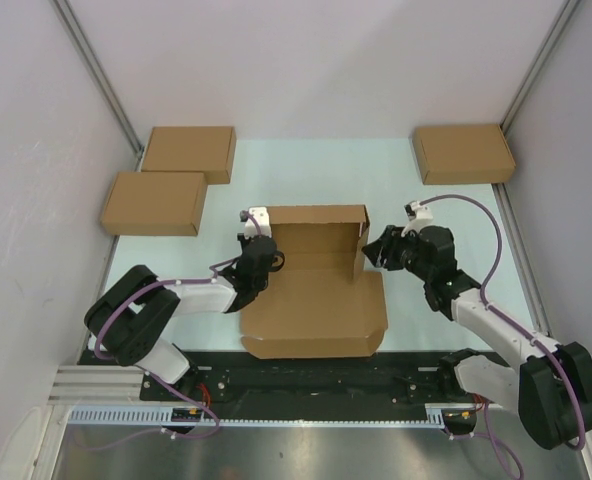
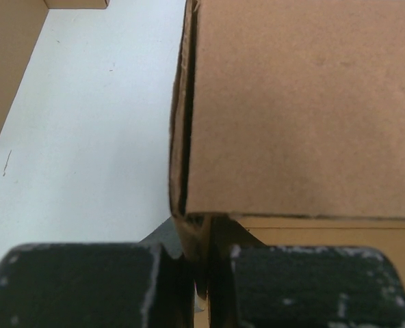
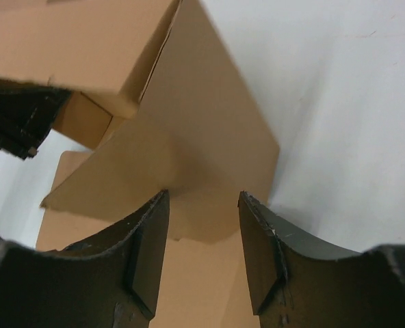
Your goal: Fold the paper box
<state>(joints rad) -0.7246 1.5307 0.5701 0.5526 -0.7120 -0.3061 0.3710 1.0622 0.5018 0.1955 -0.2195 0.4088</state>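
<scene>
The paper box [image 1: 316, 305] lies at the table's middle, its wide front panel flat and its rear walls raised into a shallow tray. My left gripper [image 1: 273, 258] is at the tray's left wall. In the left wrist view that gripper [image 2: 202, 260] is shut on the paper box's [image 2: 305, 102] thin upright cardboard edge. My right gripper [image 1: 372, 250] is at the tray's right side. In the right wrist view it [image 3: 202, 208] stands open, a slanting side flap [image 3: 189, 137] just beyond its fingertips, nothing pinched between them.
Two compact brown boxes [image 1: 188, 153] [image 1: 153, 203] lie at the back left, a third [image 1: 463, 153] at the back right. White walls with metal rails close in the table on three sides. The black mounting rail [image 1: 316, 370] runs along the near edge.
</scene>
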